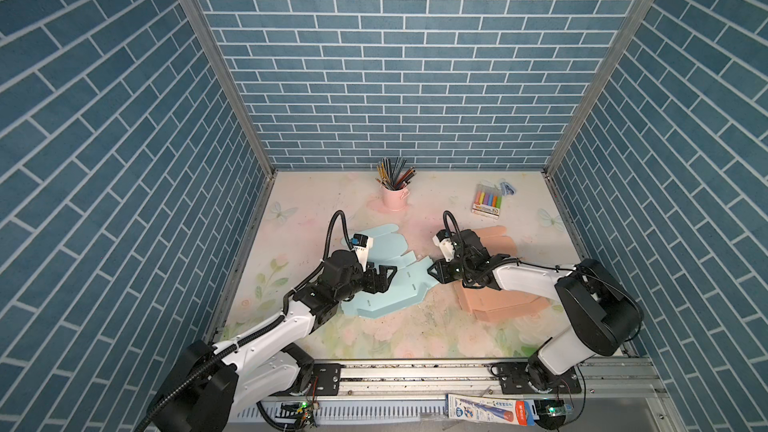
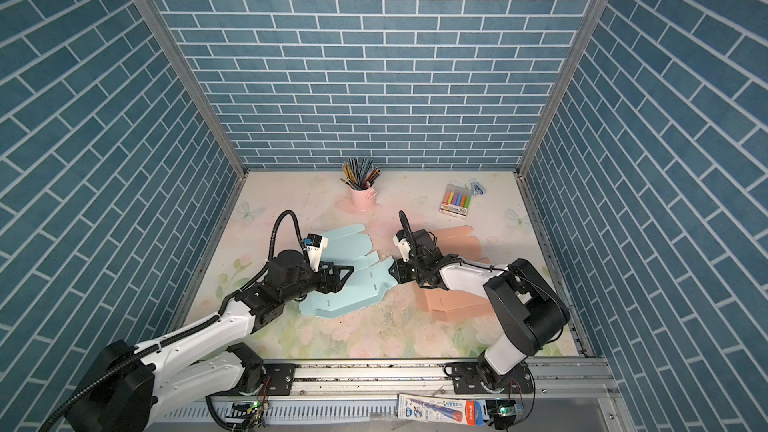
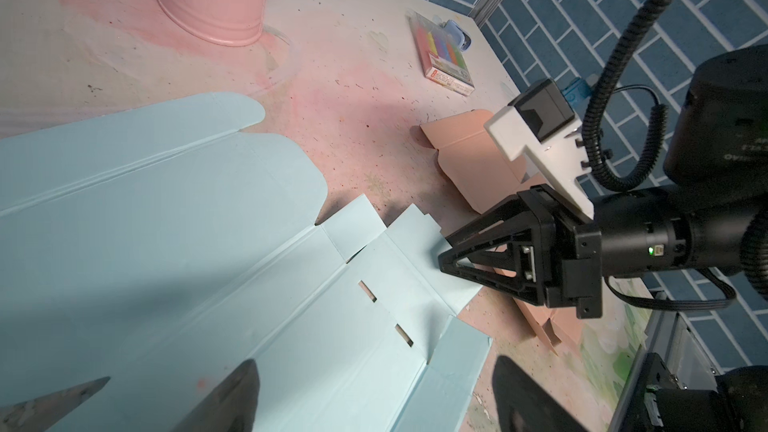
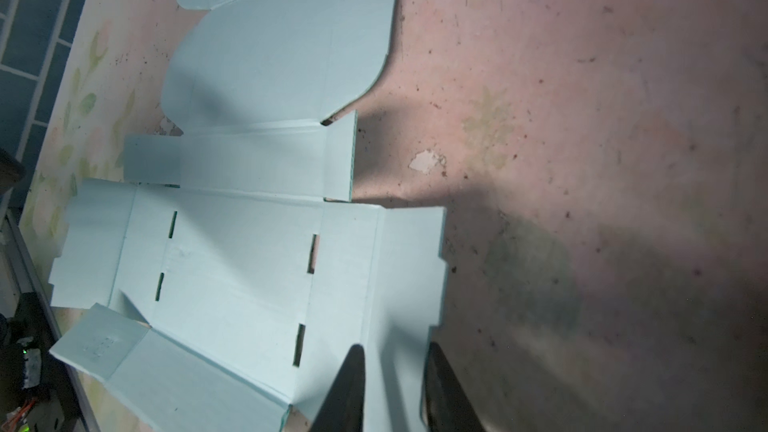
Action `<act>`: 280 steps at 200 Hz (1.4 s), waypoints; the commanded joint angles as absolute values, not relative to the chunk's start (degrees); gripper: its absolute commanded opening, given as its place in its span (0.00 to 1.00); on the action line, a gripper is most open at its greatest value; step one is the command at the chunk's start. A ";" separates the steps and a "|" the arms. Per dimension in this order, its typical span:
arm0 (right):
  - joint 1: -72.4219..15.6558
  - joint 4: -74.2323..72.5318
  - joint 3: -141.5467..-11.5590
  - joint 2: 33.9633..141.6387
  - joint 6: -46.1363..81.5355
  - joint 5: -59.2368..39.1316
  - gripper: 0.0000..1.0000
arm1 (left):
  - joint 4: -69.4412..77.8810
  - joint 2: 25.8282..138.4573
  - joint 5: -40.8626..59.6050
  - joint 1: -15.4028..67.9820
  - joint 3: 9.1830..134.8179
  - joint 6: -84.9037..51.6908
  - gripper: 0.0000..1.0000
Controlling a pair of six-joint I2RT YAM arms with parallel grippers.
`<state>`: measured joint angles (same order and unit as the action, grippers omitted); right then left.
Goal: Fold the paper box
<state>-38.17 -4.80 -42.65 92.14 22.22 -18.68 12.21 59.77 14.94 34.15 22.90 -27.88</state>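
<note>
- Two flat blanks lie on the floral tabletop (image 1: 415, 338). The pale blue unfolded paper box (image 1: 386, 305) lies spread flat just in front of the pink metal bucket of pencils (image 1: 395, 198), on the arms' side.
- The left gripper (image 1: 388, 279) is over the sheet, front-left of the bucket, with its jaws wide apart and nothing between them.
- The right gripper (image 1: 432, 270) straddles the sheet's notched side flap, front-right of the bucket. Its jaws are nearly together, but I cannot tell whether they actually pinch the flap.
- The peach cardboard box blank (image 1: 498, 305) lies further front-right of the bucket, partly under the right arm.
</note>
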 commanded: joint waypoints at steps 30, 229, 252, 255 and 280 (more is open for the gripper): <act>-37.66 -0.92 -47.88 95.94 16.18 -20.27 0.10 | 10.55 57.48 14.22 34.46 24.90 -28.30 0.88; -32.14 21.81 -79.55 112.06 -2.14 -28.82 0.55 | 8.94 66.89 5.87 34.47 22.16 -26.54 0.88; -32.25 19.11 -74.65 104.74 2.34 -24.65 0.66 | 8.80 65.79 6.31 34.46 21.29 -26.89 0.88; -32.26 18.88 -73.96 103.54 2.91 -24.27 0.66 | 8.70 65.53 6.33 34.50 21.21 -26.83 0.88; -33.65 16.14 -66.45 94.32 8.15 -22.50 0.70 | 8.15 64.30 6.43 34.58 20.38 -26.92 0.87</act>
